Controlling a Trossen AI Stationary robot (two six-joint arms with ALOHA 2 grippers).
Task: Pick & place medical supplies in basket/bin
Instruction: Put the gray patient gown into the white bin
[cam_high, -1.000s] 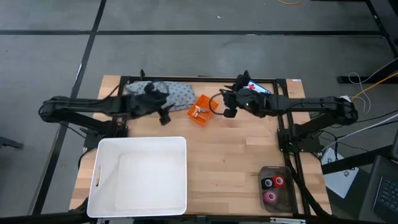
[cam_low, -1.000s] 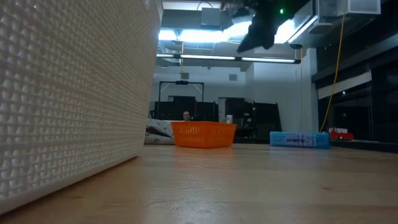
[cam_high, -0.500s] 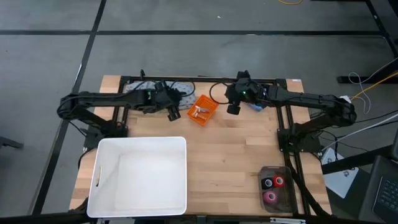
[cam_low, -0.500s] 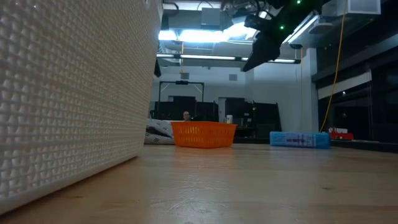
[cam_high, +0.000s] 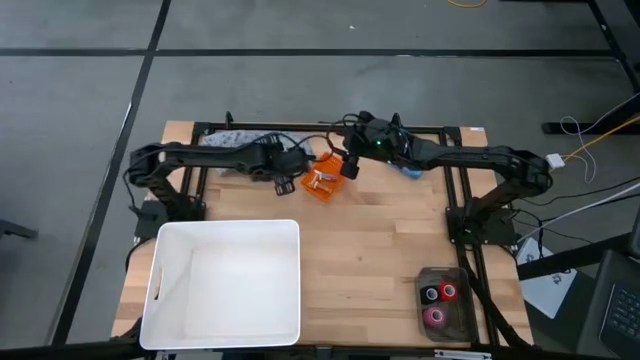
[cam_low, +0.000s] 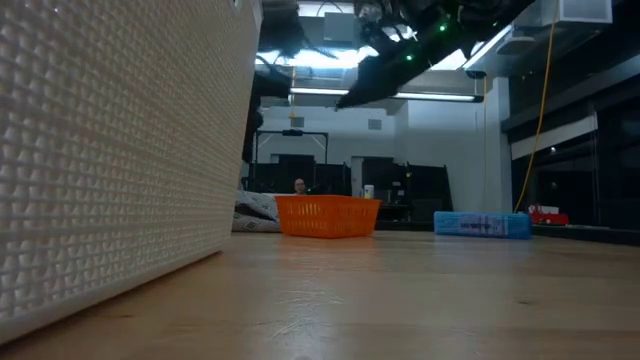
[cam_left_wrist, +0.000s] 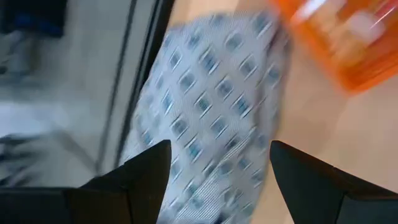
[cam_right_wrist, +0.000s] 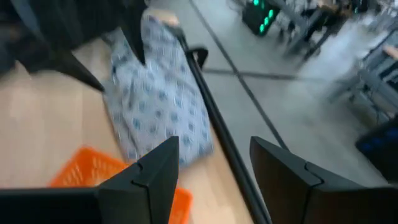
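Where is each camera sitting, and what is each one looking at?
High view: above the table, looking straight down; both arms show, left gripper and right gripper flanking the orange basket.
Low view: at tabletop height, looking across; an arm shows overhead.
Left wrist view: on the left arm, facing the grey patterned cloth; its fingers show.
Right wrist view: on the right arm, facing cloth and basket; its fingers show.
All four share the basket.
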